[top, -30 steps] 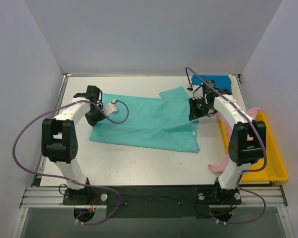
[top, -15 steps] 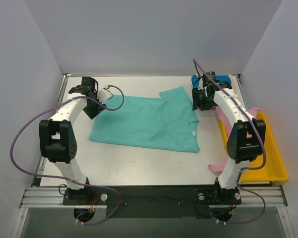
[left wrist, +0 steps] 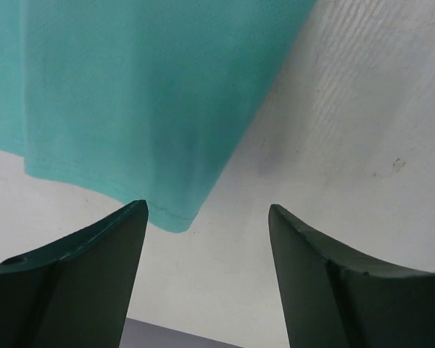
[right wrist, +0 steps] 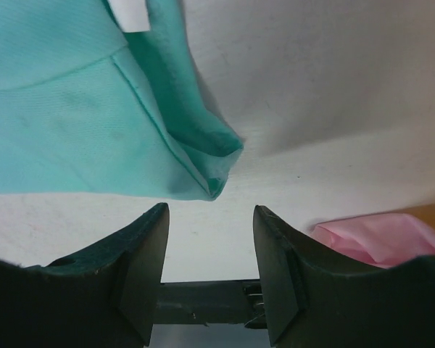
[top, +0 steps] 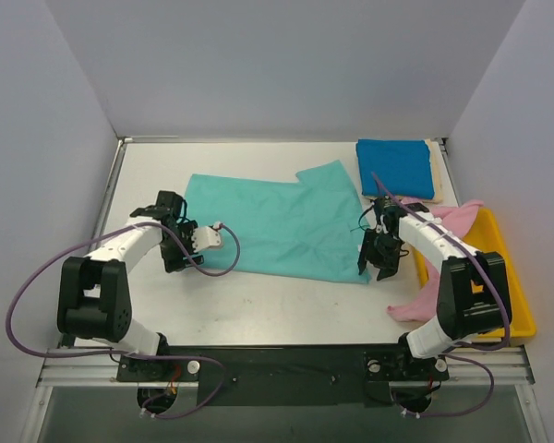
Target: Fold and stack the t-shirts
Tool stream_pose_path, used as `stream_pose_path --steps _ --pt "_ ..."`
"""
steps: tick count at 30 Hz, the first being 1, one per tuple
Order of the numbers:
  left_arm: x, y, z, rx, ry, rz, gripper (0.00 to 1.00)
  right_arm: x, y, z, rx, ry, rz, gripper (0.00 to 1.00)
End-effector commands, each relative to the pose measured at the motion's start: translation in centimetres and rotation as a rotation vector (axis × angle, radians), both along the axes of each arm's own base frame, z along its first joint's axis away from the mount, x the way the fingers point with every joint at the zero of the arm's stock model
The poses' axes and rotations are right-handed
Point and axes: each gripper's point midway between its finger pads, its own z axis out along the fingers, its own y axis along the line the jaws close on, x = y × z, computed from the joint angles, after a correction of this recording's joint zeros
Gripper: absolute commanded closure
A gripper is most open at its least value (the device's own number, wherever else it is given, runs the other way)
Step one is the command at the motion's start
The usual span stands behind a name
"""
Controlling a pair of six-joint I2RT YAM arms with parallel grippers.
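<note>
While the teal shirt (top: 277,226) lies spread flat on the table (top: 258,305), the left gripper (top: 175,258) hangs just over its near left corner. Its fingers are wide apart and hold nothing, and the corner tip sits right between them. The right gripper (top: 377,268) is partly open and empty too, with the shirt's other near corner just in front of its fingers. Far beyond that gripper, the blue shirt (top: 395,168) is folded and lies on the cream shirt (top: 435,175), which only peeks out. To the gripper's right, the pink shirt (top: 443,221) is rumpled and hangs over the yellow tray (top: 517,314). I think two shirts are done, and teal and pink are left to fold. A small white tag (right wrist: 130,14) on the teal shirt shows no words I can read.
</note>
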Motion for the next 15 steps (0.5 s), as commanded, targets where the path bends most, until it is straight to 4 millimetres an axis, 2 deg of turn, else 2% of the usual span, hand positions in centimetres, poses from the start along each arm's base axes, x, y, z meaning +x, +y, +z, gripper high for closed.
stream_pose_path --steps 1,6,9,11,12,13,14,15 --pt "3.2 -0.7 -0.4 0.014 -0.13 -0.109 0.21 -1.0 0.4 -1.1 0.022 0.021 -0.079 0.54" --pt "3.7 -0.1 -2.4 0.06 -0.129 -0.102 0.21 -0.4 0.5 -2.7 0.046 0.017 -0.127 0.55" --pt "3.6 0.0 -3.2 0.071 -0.139 -0.107 0.25 -1.2 0.8 -3.9 0.085 0.069 -0.142 0.56" --pt "3.1 0.2 -3.8 0.075 -0.12 -0.099 0.36 -1.7 0.9 -4.5 0.101 0.095 -0.156 0.61" --pt "3.0 0.3 -3.9 0.075 -0.112 -0.094 0.51 -1.9 0.8 -4.6 0.103 0.103 -0.165 0.66" --pt "2.6 0.3 -4.0 0.073 -0.093 -0.081 0.57 -2.0 0.5 -4.6 0.107 0.107 -0.18 0.8" --pt "2.4 0.2 -3.8 0.067 -0.082 -0.08 0.69 -2.2 0.4 -4.7 0.11 0.112 -0.191 0.85" --pt "1.5 0.2 -3.7 0.064 -0.042 -0.076 0.82 -2.1 0.0 -4.5 0.112 0.103 -0.207 0.97"
